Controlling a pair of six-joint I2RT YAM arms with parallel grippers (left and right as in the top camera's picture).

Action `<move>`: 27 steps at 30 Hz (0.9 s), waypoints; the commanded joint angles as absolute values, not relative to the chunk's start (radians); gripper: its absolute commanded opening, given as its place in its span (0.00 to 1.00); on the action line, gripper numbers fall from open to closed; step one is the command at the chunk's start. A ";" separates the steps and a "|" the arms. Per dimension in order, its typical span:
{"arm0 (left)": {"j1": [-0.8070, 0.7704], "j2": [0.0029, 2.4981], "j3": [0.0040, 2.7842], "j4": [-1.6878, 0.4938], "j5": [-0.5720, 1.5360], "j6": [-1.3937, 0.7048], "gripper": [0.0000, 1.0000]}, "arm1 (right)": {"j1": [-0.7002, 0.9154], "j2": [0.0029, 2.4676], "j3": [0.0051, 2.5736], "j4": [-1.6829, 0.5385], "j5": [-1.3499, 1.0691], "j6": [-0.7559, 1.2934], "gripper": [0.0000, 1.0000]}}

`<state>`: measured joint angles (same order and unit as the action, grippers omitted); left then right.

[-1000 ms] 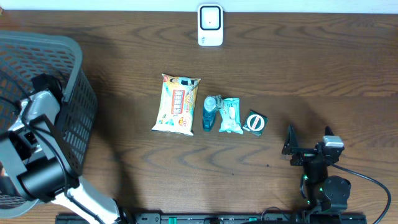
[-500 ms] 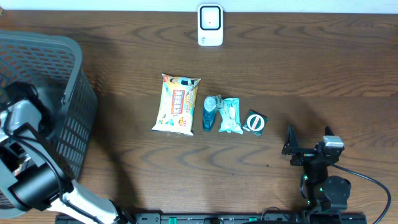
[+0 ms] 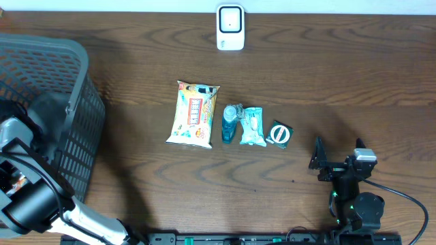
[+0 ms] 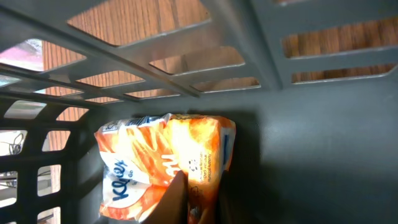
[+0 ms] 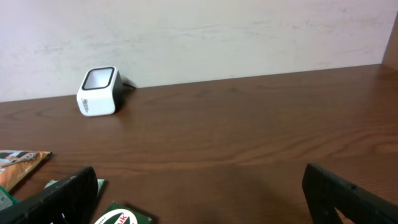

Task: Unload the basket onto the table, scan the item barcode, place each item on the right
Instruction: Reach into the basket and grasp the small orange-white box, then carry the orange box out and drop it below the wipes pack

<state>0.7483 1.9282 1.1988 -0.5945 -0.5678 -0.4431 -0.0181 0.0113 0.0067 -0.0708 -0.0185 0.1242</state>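
My left gripper (image 4: pixel 202 208) is down inside the grey basket (image 3: pixel 80 64), shut on the edge of an orange and white tissue pack (image 4: pixel 155 155) that lies against the basket's slotted wall. One dark finger (image 4: pixel 176 202) presses on the pack's wrapper. From overhead the left arm (image 3: pixel 30 133) shows, reaching into the basket. The white barcode scanner (image 3: pixel 230 27) stands at the table's far edge, also seen as the scanner (image 5: pixel 98 91) in the right wrist view. My right gripper (image 5: pixel 199 180) rests open near the front right, holding nothing.
In a row mid-table lie a yellow snack bag (image 3: pixel 194 114), a blue bottle (image 3: pixel 229 124), a teal pack (image 3: pixel 253 126) and a green round-label packet (image 3: pixel 280 134). The basket's walls closely surround the left gripper. A pale wall runs behind the scanner.
The left arm has sunk lower into the basket and its jaws have closed on the orange tissue pack. The right arm and the table items have not moved.
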 commanded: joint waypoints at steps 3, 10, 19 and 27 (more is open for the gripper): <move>0.757 1.958 1.198 -0.612 -0.516 -0.442 0.07 | 0.002 0.007 0.006 -0.075 -0.014 0.115 0.99; 0.692 1.814 1.244 -0.622 -0.509 -0.443 0.07 | 0.002 0.007 0.006 -0.075 -0.014 0.115 0.99; 0.493 1.469 1.252 -0.523 -0.504 -0.442 0.07 | 0.002 0.007 0.006 -0.075 -0.014 0.115 0.99; 0.149 1.165 1.252 -0.472 -0.406 -0.257 0.08 | 0.002 0.007 0.006 -0.075 -0.014 0.115 0.99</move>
<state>0.2718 1.2552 1.2362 -0.4835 -0.4839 -0.3874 -0.0181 0.0113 0.0067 -0.0708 -0.0189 0.1242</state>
